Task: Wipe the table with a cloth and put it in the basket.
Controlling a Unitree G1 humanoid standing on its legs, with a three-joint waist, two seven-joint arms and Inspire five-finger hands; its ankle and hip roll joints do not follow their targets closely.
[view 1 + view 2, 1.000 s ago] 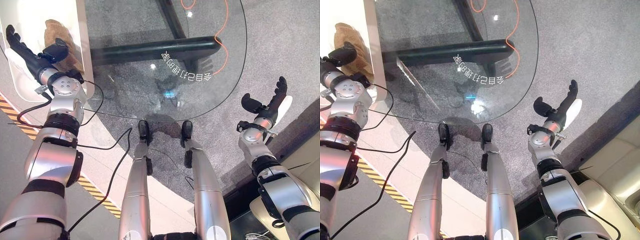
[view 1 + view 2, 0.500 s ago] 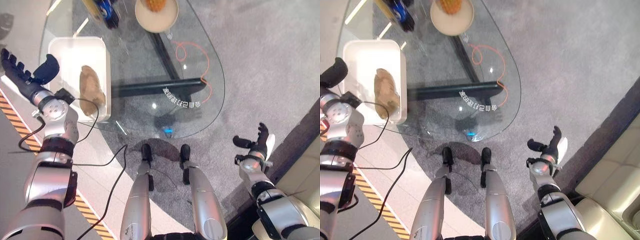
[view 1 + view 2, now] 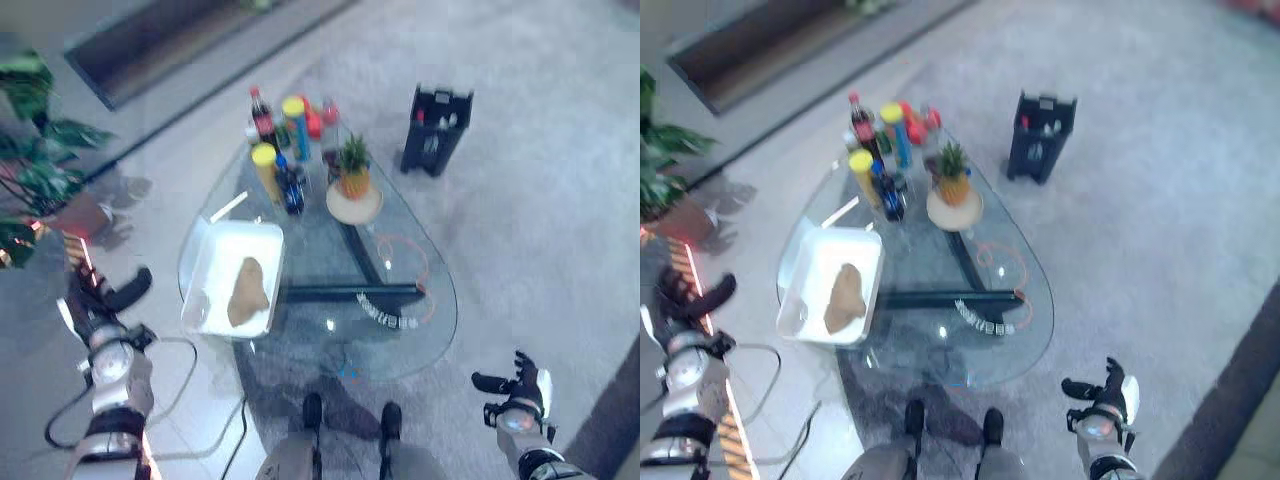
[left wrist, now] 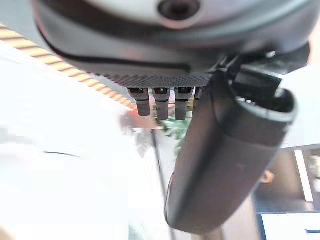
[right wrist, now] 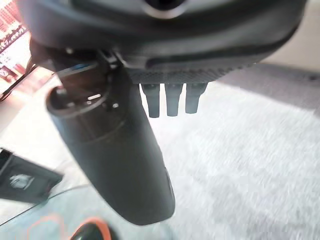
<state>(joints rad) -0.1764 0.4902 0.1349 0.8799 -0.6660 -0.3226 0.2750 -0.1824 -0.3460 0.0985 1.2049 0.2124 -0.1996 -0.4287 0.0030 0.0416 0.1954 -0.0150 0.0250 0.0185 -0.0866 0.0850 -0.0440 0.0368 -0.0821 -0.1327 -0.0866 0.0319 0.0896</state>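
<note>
A brown cloth (image 3: 247, 290) lies crumpled in a white basket (image 3: 213, 265) on the left part of the glass table (image 3: 420, 320). My left hand (image 3: 92, 300) hangs off the table's left side, well clear of the basket, fingers straight and holding nothing. My right hand (image 3: 518, 382) is low at the right, over the carpet beyond the table's near right edge, also open and empty. In the left wrist view the thumb (image 4: 225, 165) sticks out past straight fingers (image 4: 160, 102).
Several bottles (image 3: 275, 150) and a pineapple on a round plate (image 3: 352, 190) stand at the table's far end. A black open bin sits on the carpet beyond it. A leafy plant (image 3: 30, 170) is at far left. An orange cable (image 3: 405, 265) lies under the glass.
The camera has pulled far back and up, so the whole table now shows. Both hands stay open and empty, apart from the table. The cloth still lies in the basket.
</note>
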